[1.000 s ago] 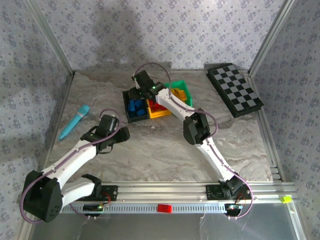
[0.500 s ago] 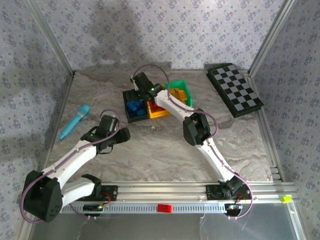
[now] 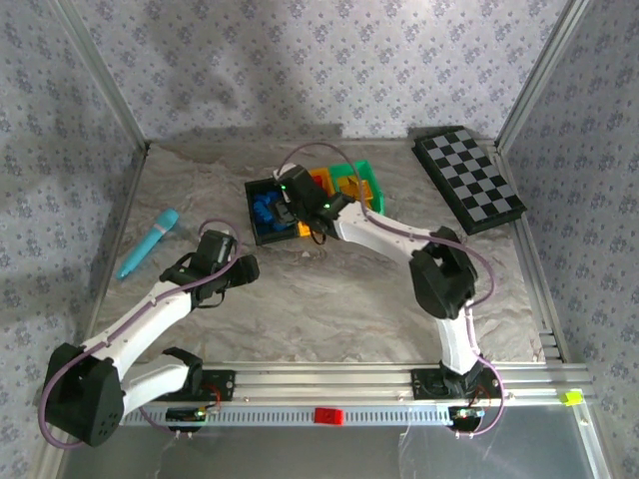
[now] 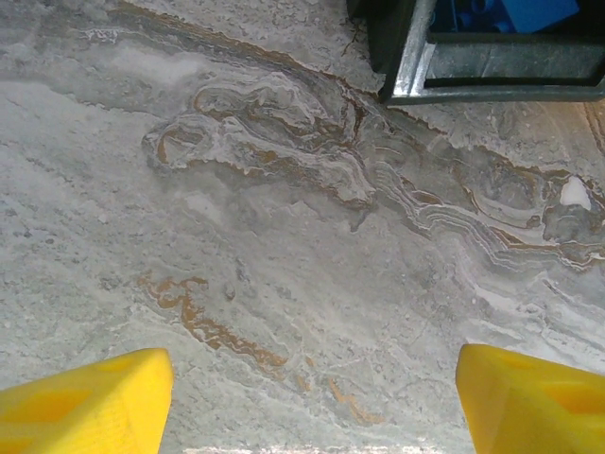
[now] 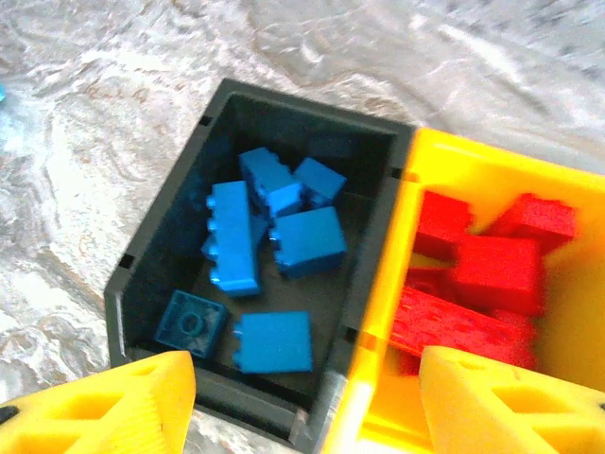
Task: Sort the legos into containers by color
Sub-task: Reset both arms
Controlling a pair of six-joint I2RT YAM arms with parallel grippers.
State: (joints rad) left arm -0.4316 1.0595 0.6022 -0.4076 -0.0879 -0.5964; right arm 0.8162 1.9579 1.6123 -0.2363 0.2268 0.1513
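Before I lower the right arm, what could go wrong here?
1. The right gripper hangs open, its jaws either side of where the black bin meets the yellow bin. A straight descent could strike the rims and shove both bins.
2. The left gripper hovers open near the black bin's corner. Reaching forward may knock it.

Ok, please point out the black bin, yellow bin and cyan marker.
black bin (image 5: 165,203), right wrist view, on its left wall.
yellow bin (image 5: 383,265), right wrist view, on its left wall.
cyan marker (image 3: 150,242), top external view, on mid-barrel.
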